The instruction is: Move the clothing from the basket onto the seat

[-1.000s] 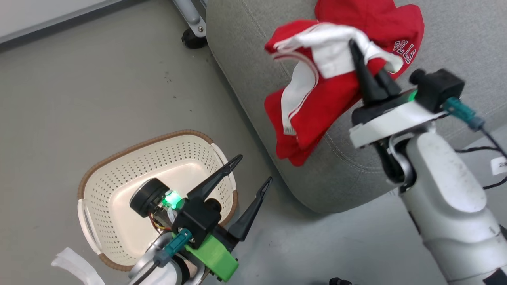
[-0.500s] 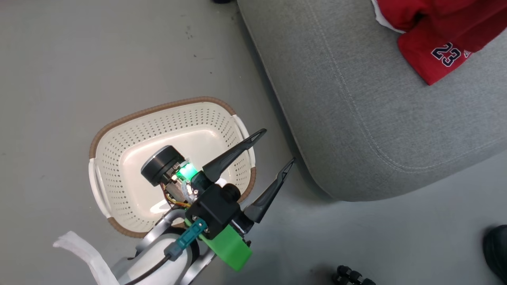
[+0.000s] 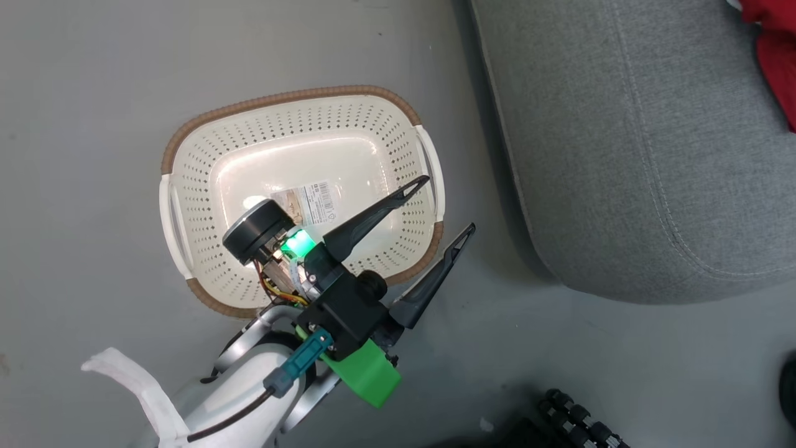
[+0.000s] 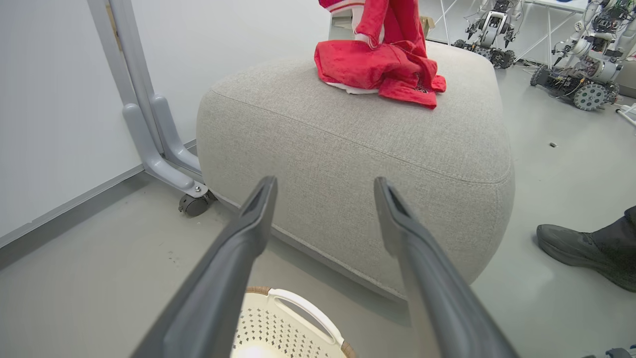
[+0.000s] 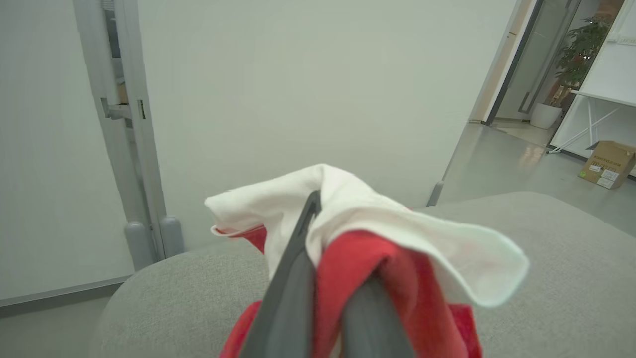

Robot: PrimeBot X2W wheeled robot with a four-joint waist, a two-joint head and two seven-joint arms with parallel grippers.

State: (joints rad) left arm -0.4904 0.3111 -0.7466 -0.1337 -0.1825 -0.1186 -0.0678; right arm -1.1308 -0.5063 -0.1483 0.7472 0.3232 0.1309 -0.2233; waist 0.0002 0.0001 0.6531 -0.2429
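Your right gripper [image 5: 330,258] is clamping shut on a fold of the clothing [image 5: 362,219], red cloth with white trim bunching over both fingers at lower centre of the right wrist view. The grey seat [image 5: 546,238] is lying beneath and beyond it. In the left wrist view the clothing [image 4: 382,64] is sitting at top centre. One heap is resting on the seat [image 4: 357,149], and a strip is rising from it out of the top edge. I judge that strip to be the piece you are holding, with its tail reaching the heap. You are likely pulling it across the seat, already past the cushion's rounded edge. Your left gripper [image 3: 449,204] is hanging with its jaws spread wide and nothing between them. One finger is crossing over the right side of the basket [image 3: 292,96] at centre of the head view, and the other is lying past its rim. The basket's bottom is showing its label [image 3: 311,202] and no cloth. The patch behind the wrist is hidden, so I cannot call it fully emptied. The seat [image 3: 622,155] is filling the upper right, with red clothing [image 3: 777,62] at the right margin. Releasing over the heap looks like the step in hand. A shoe [image 4: 571,243] is standing at the right, well apart from the seat.
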